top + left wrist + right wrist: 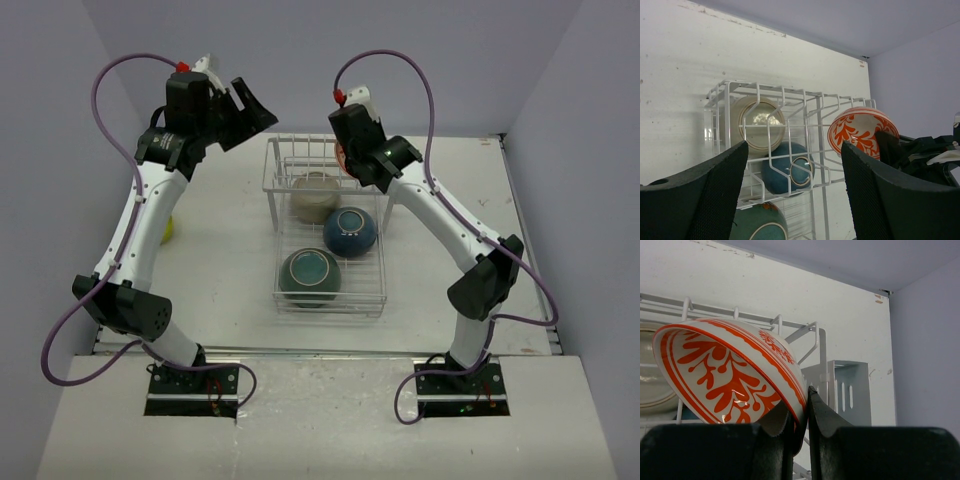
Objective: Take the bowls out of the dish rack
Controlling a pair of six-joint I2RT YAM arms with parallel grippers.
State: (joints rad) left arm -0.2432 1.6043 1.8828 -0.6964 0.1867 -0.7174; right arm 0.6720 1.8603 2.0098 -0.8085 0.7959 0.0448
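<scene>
My right gripper [801,412] is shut on the rim of the white bowl with orange-red pattern [725,372] and holds it above the rack's back right; that bowl also shows in the left wrist view [860,131]. The white wire dish rack [285,290] holds the beige-cream bowl [315,196], the dark blue bowl [350,230] and the dark teal-green bowl [310,275]. My left gripper [250,110] is open and empty, raised left of the rack's back. The yellow-green bowl [168,228] peeks out on the table behind the left arm.
The grey side caddy [847,390] hangs on the rack's right side. Grey walls close in the table at the back and both sides.
</scene>
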